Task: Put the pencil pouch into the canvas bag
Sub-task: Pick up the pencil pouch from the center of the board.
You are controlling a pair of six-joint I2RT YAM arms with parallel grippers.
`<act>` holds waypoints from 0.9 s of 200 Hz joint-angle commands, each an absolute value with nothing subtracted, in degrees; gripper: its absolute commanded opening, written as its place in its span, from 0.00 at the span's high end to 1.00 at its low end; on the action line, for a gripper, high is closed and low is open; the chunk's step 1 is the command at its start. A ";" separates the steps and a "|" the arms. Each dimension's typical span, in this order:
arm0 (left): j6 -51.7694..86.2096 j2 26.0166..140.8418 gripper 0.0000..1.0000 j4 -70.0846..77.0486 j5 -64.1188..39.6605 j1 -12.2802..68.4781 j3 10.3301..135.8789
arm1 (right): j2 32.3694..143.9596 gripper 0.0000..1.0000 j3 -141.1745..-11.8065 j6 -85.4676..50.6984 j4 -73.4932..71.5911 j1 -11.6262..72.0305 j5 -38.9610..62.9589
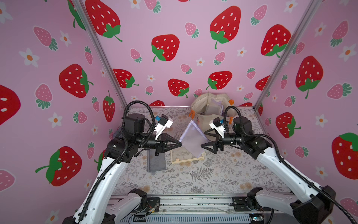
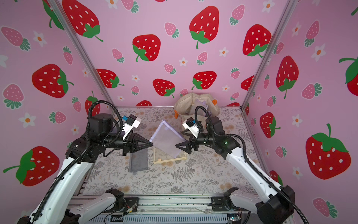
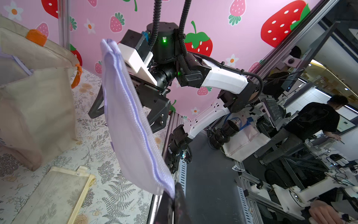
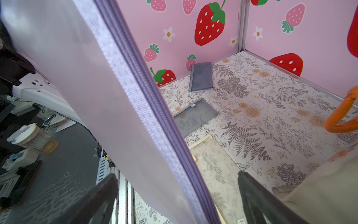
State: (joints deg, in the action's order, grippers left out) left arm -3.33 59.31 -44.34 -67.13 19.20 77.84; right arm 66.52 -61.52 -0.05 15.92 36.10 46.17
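- At left-centre, left tool (image 1: 180, 144) clamped on the left corner of the purple pencil pouch (image 1: 190, 138); pouch hangs tilted, clear of the desk (image 1: 213, 174).
- Right tool (image 1: 203, 138) spread wide, straddling the pouch's right edge.
- Far right of centre, canvas bag (image 1: 201, 105) stands open, beyond the pouch.

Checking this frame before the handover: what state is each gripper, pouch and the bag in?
left gripper: shut on a corner of the purple mesh pouch.
purple mesh pouch: lifted off the table, tilted.
right gripper: open, fingers either side of that pouch.
canvas bag: upright, mouth open, second purple pouch inside.
cream mesh pouch: flat on the table.
grey pouch: flat on the table.
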 commanded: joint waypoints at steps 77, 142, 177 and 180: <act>-5.93 59.17 1.00 -46.11 -73.41 19.67 81.09 | 65.57 0.26 -62.77 3.82 14.09 37.27 52.09; -0.64 59.03 1.00 -40.04 -63.88 19.64 77.88 | 63.57 0.95 -61.24 3.13 13.53 37.34 50.03; 8.19 57.06 1.00 -27.88 -57.81 19.55 71.68 | 63.78 1.00 -62.00 1.39 13.54 37.25 46.56; 8.85 56.88 0.97 -27.30 -56.88 19.59 71.27 | 63.74 1.00 -62.10 1.25 13.49 37.20 46.31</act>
